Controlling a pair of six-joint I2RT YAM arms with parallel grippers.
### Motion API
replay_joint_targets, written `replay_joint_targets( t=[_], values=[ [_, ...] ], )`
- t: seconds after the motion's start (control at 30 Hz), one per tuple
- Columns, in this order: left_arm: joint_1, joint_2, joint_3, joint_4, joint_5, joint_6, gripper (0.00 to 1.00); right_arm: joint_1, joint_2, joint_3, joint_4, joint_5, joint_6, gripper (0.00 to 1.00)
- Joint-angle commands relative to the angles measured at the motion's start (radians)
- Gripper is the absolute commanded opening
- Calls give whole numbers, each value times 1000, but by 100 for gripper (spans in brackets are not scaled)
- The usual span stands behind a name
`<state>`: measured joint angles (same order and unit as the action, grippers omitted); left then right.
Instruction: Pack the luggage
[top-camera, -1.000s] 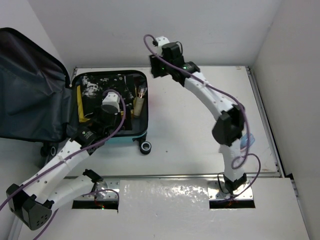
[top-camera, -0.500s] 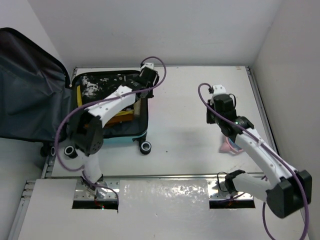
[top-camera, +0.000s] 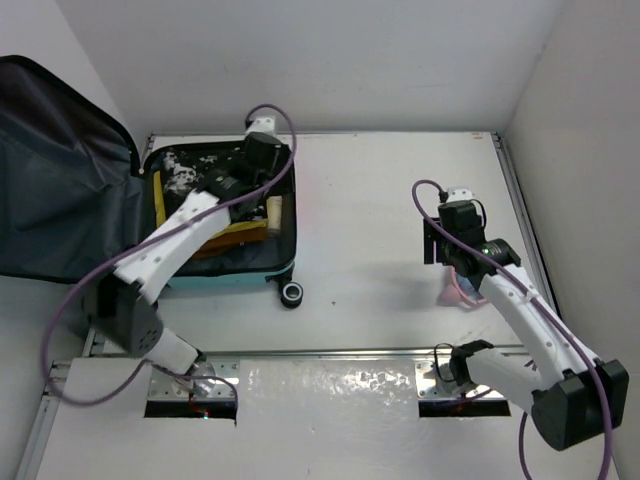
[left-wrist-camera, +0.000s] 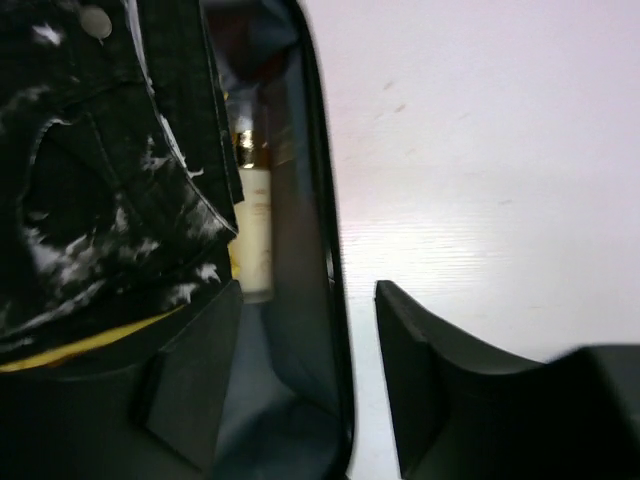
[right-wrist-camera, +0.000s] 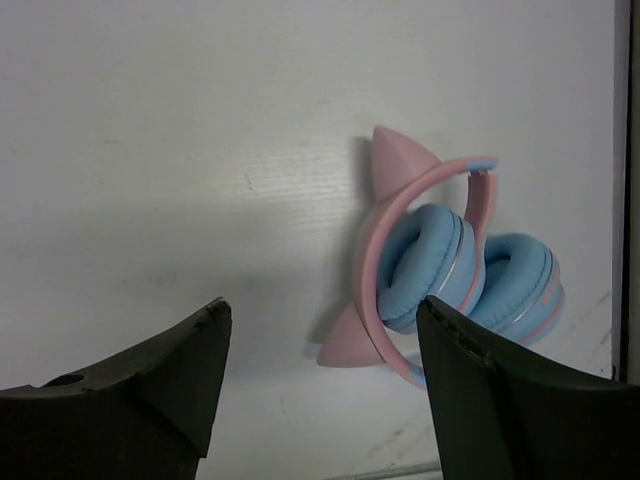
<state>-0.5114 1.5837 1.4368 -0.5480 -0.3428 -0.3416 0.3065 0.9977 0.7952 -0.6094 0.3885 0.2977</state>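
Now the left arm's fingers (top-camera: 236, 182) hang over the far right part of the open luggage (top-camera: 235, 278), which lies at the upper left of the overhead frame with its lid thrown back to the left. Half a second earlier they stood at the case's right rim, nearer the frame's centre. A second earlier that arm lay low across the case's near side.

In the left wrist view these fingers (left-wrist-camera: 308, 290) are spread with nothing between them, one on each side of the luggage rim (left-wrist-camera: 325, 250). Inside lie a black-and-white garment (left-wrist-camera: 100, 190), a cream bottle (left-wrist-camera: 255, 235) and a yellow item (left-wrist-camera: 70, 355).

The right arm has changed more. A second ago it stretched to the top centre of the overhead frame, beside the case. It then pulled back to the right side and has hardly shifted since. Its fingers (right-wrist-camera: 322, 303) are spread and empty above the pink-and-blue cat-ear headphones (right-wrist-camera: 440, 265), which lie on the white surface (right-wrist-camera: 200, 150) toward the right of the wrist view.

The headphones are probably the next thing to pack and are not yet grasped. The right fingers would likely need to centre over the headband before closing.
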Motion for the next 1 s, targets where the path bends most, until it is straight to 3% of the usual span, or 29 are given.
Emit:
replay_joint_targets(
  t=[0.0,0.17,0.47,0.67,0.8,0.97],
  values=[
    [-13,-221,-80,56,45,-43,55,-30,63,-10,-91,20,0,69],
    [-16,-477,-272,-15,10,-31,69,-95,177,-39,-63,4,27,60],
    [-15,-781,-527,-73,-67,75,82,-139,435,-37,60,-5,21,48],
    [-12,-786,-593,-26,-3,90,82,-139,539,-89,195,46,40,29],
    [-12,-792,-607,-7,37,93,83,-136,564,-77,214,55,29,28],
    [-12,-798,-615,2,44,96,83,-99,460,-7,169,7,47,33]
  ],
)
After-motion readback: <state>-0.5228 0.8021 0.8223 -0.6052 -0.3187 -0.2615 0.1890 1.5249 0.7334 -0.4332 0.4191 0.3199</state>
